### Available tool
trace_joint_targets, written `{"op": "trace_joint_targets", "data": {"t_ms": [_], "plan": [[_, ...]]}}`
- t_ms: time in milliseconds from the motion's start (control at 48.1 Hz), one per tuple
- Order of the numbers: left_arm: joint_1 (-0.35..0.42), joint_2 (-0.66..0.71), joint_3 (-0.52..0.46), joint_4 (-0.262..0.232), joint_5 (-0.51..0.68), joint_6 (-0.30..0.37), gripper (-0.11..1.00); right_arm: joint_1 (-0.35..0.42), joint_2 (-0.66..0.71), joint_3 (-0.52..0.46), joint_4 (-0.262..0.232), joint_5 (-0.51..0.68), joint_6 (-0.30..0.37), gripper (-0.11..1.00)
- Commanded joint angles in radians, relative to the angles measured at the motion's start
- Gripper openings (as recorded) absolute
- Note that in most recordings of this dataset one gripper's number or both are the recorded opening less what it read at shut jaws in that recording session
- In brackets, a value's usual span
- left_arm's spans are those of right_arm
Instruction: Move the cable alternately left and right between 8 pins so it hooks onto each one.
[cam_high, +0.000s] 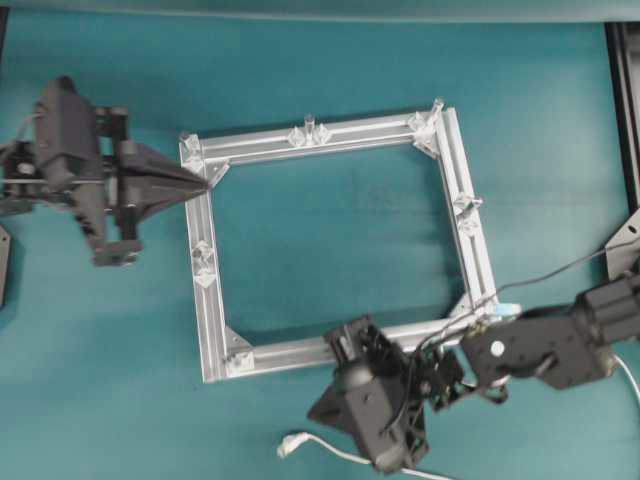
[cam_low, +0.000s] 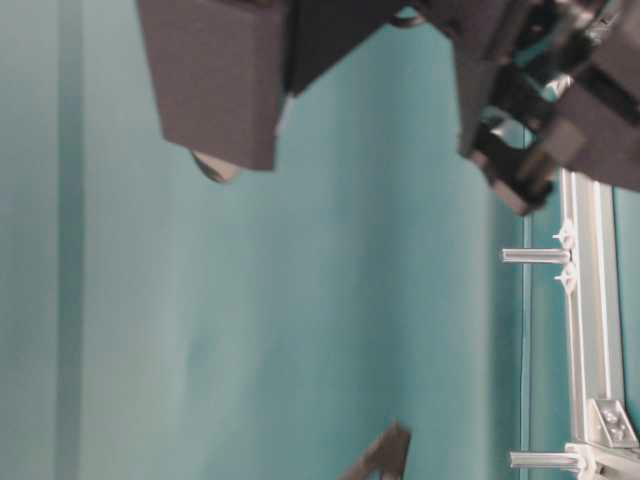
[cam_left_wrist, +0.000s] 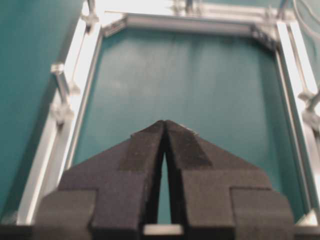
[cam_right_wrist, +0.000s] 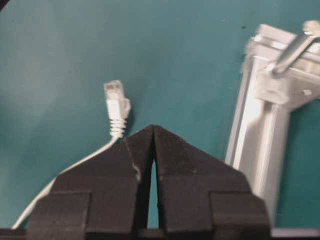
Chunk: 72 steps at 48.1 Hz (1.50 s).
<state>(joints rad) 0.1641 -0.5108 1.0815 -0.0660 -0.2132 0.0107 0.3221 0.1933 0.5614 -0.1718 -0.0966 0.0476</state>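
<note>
table (cam_high: 330, 230): teal surface, bare in the middle; everything for the job sits on it.
frame (cam_high: 450, 170): square of silver bars lying flat, so its pegs stand upright and a cord can be led round them.
right arm (cam_high: 560, 340): reaches in from the right edge, across the frame's lower right corner, towards the bottom of the overhead view.
left gripper (cam_high: 205, 182): tips pressed together with nothing between them, pointing at the frame's top left corner; it is on the move there, well above the table.
right gripper (cam_right_wrist: 152, 131): pads closed tip to tip. a thin white line shows at the inner edge of the left pad, so it may be pinching the cord, but i cannot be sure.
cable (cam_high: 330, 450): lies on the table outside the frame, below its bottom bar. one white plug (cam_right_wrist: 116, 102) rests free just ahead and to the left of the right gripper's tips; the cord curves back from it and passes under the left pad. a light blue tip (cam_high: 507, 310) shows by the lower right corner.
pins (cam_high: 308, 126): small clear pegs on brackets along the bars; no cord is seen round any of them, so the weaving looks not yet begun.
</note>
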Motion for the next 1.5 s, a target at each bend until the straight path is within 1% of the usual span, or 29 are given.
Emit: {"op": "trace_joint_targets", "data": {"t_ms": [0, 145, 229, 332, 416, 478, 519, 561, 686, 810, 997, 1080, 1122, 1164, 1226, 1267, 1309, 1475], "plan": [[-0.005, -0.072, 0.011, 0.005, 0.057, 0.011, 0.0, 0.017, 0.014, -0.041, -0.003, -0.003, 0.021, 0.0], [-0.006, -0.187, 0.08, 0.005, 0.109, 0.006, 0.0, 0.038, 0.071, -0.089, -0.008, -0.021, 0.087, 0.01], [-0.006, -0.264, 0.121, 0.003, 0.127, 0.005, 0.0, 0.044, 0.097, -0.117, -0.011, -0.02, 0.11, 0.06], [-0.006, -0.374, 0.17, 0.003, 0.169, 0.005, 0.0, 0.046, 0.121, -0.146, -0.012, -0.012, 0.12, 0.25], [-0.006, -0.445, 0.195, 0.003, 0.232, 0.005, 0.0, 0.046, 0.132, -0.16, -0.012, -0.008, 0.12, 0.44], [-0.006, -0.495, 0.209, 0.003, 0.288, 0.006, 0.0, 0.046, 0.14, -0.164, -0.012, -0.008, 0.121, 0.56], [-0.006, -0.531, 0.216, 0.003, 0.325, 0.006, 0.0, 0.046, 0.146, -0.164, -0.011, -0.008, 0.121, 0.61], [-0.006, -0.561, 0.225, 0.003, 0.353, 0.006, 0.0, 0.046, 0.15, -0.164, -0.012, -0.008, 0.123, 0.63], [-0.006, -0.658, 0.25, 0.003, 0.407, 0.005, 0.0, 0.046, 0.169, -0.166, -0.011, 0.003, 0.123, 0.62], [-0.006, -0.718, 0.273, 0.005, 0.414, 0.003, 0.0, 0.044, 0.187, -0.17, -0.012, 0.003, 0.132, 0.62], [-0.006, -0.744, 0.293, 0.003, 0.408, 0.0, 0.0, 0.04, 0.202, -0.176, -0.012, 0.008, 0.176, 0.62], [-0.006, -0.744, 0.298, 0.005, 0.402, 0.0, 0.0, 0.04, 0.202, -0.176, -0.012, 0.009, 0.199, 0.6], [-0.006, -0.744, 0.299, 0.005, 0.4, 0.0, 0.0, 0.04, 0.202, -0.175, -0.012, 0.011, 0.206, 0.58], [-0.006, -0.746, 0.301, 0.003, 0.399, -0.002, 0.0, 0.04, 0.202, -0.175, -0.012, 0.012, 0.206, 0.52], [-0.006, -0.75, 0.302, 0.003, 0.399, 0.0, 0.0, 0.04, 0.202, -0.175, -0.012, 0.018, 0.207, 0.38], [-0.006, -0.753, 0.301, 0.005, 0.4, -0.002, 0.0, 0.04, 0.202, -0.176, -0.012, 0.023, 0.207, 0.27], [-0.006, -0.756, 0.302, 0.005, 0.4, 0.0, 0.0, 0.04, 0.201, -0.175, -0.012, 0.026, 0.207, 0.19], [-0.006, -0.764, 0.302, 0.003, 0.4, 0.0, 0.0, 0.04, 0.173, -0.161, -0.012, 0.043, 0.209, 0.19]]}}
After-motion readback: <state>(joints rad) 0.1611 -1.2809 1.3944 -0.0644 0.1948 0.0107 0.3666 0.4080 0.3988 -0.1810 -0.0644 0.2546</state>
